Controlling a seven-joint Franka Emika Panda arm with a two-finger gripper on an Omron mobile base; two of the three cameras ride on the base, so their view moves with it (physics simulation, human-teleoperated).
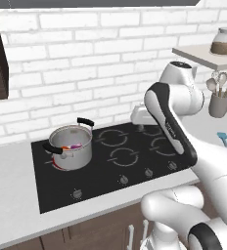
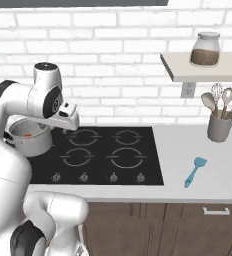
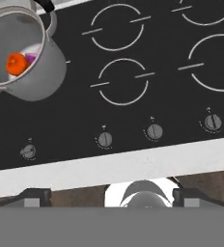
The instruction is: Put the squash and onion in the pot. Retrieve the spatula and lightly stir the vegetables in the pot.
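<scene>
I see the gripper (image 3: 111,197), jaws wide apart and empty, above the cooktop's (image 3: 147,103) near edge. The pot (image 1: 71,146) sits far left; the spatula (image 2: 195,171) lies on open counter (image 2: 208,165), right.

My own arm is covering part of the pot (image 2: 30,137) in the right base view, and the hand view's edge is cutting off its far rim. The onion (image 3: 31,58) is showing as a purple sliver behind an orange piece (image 3: 16,63), left of my gripper (image 3: 109,198).

Pot (image 1: 72,146) on the hob's (image 1: 110,166) left burner — spatula (image 1: 223,138) far right on the counter (image 1: 12,195).
</scene>
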